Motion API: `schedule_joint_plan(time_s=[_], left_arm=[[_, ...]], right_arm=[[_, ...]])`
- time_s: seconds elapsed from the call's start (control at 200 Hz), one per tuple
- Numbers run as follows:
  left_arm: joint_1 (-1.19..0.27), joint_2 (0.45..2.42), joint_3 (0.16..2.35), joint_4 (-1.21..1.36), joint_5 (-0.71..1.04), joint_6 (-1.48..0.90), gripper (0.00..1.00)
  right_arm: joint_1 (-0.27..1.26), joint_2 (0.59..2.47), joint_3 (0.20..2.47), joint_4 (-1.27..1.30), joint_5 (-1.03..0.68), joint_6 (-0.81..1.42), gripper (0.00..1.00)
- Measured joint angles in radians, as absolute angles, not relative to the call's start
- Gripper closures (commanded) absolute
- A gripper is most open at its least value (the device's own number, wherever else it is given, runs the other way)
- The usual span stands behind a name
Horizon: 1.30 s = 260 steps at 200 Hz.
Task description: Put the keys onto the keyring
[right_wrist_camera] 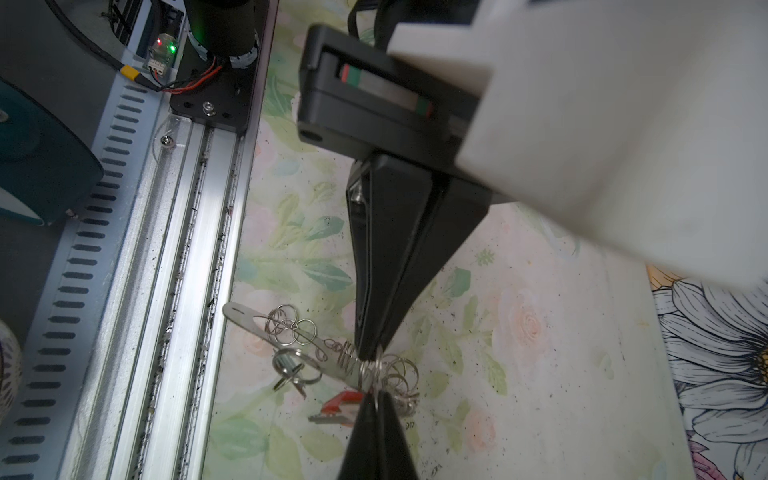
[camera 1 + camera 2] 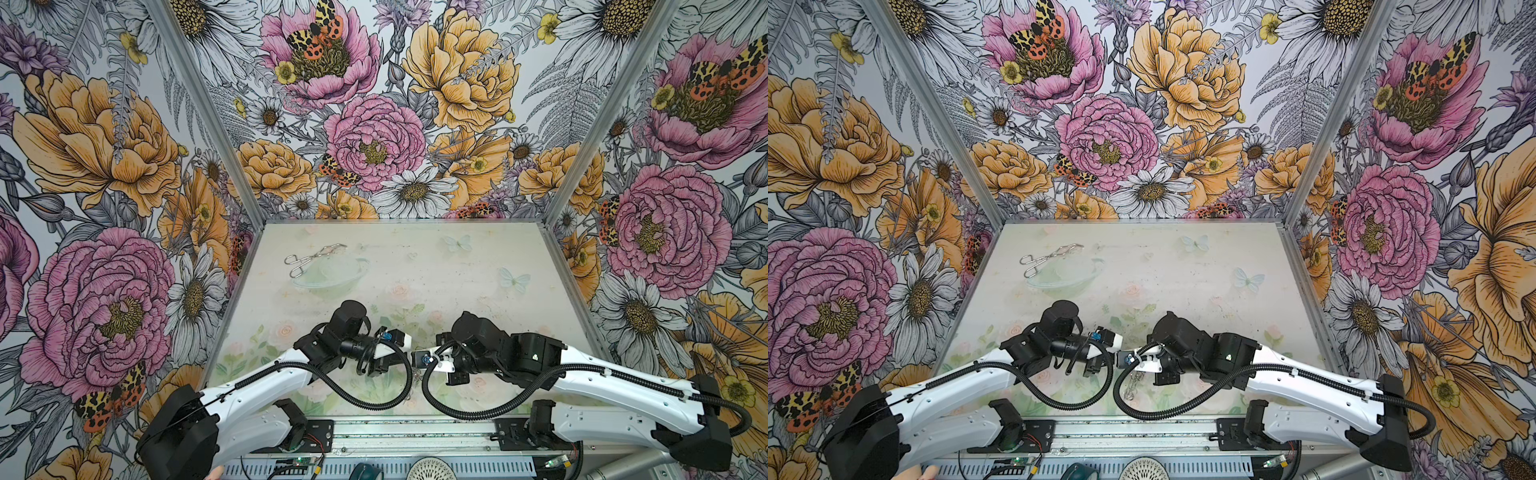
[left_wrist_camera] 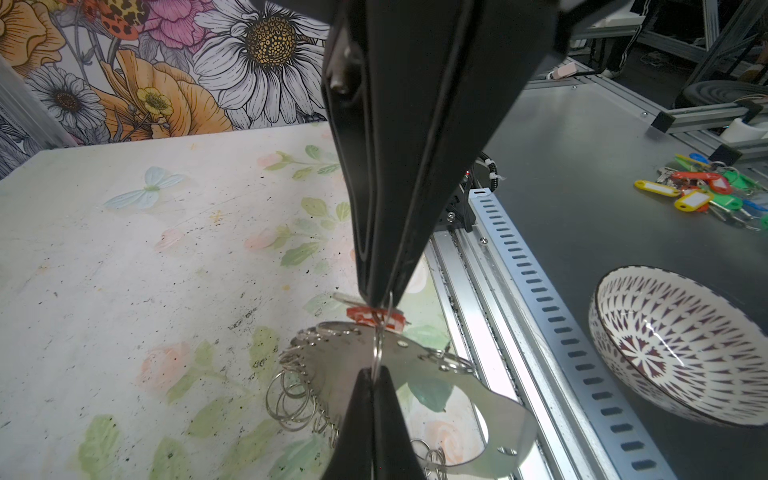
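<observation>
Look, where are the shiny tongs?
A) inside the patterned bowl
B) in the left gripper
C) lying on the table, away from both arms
C: in both top views the tongs lie flat on the table, far back on the left, with nothing touching them.

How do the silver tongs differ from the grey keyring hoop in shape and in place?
The tongs are scissor-shaped; the keyring is a flat hoop fringed with small rings. The tongs lie alone at the far left of the table; the keyring is near its front edge, in the middle. Both look metallic.
</observation>
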State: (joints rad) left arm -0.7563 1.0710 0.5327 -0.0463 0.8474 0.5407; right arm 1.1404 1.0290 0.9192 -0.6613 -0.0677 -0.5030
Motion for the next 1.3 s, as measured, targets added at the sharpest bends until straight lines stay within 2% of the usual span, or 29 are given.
schedule_joint_plan(time_s=[0.726,1.161,1.301], left_arm=[[-0.756,1.052,0.510,-0.009,0.850,0.523,1.00],[-0.760,1.049,0.509,-0.010,0.850,0.555,1.00],[-0.766,1.049,0.509,-0.015,0.849,0.566,1.00]], right_arm=[[1.131,1.038,0.907,-0.624,-0.068,-0.488,1.00],[1.114,1.036,0.907,-0.630,-0.134,-0.488,1.00],[1.103,1.036,0.907,-0.635,-0.138,-0.483,0.97]])
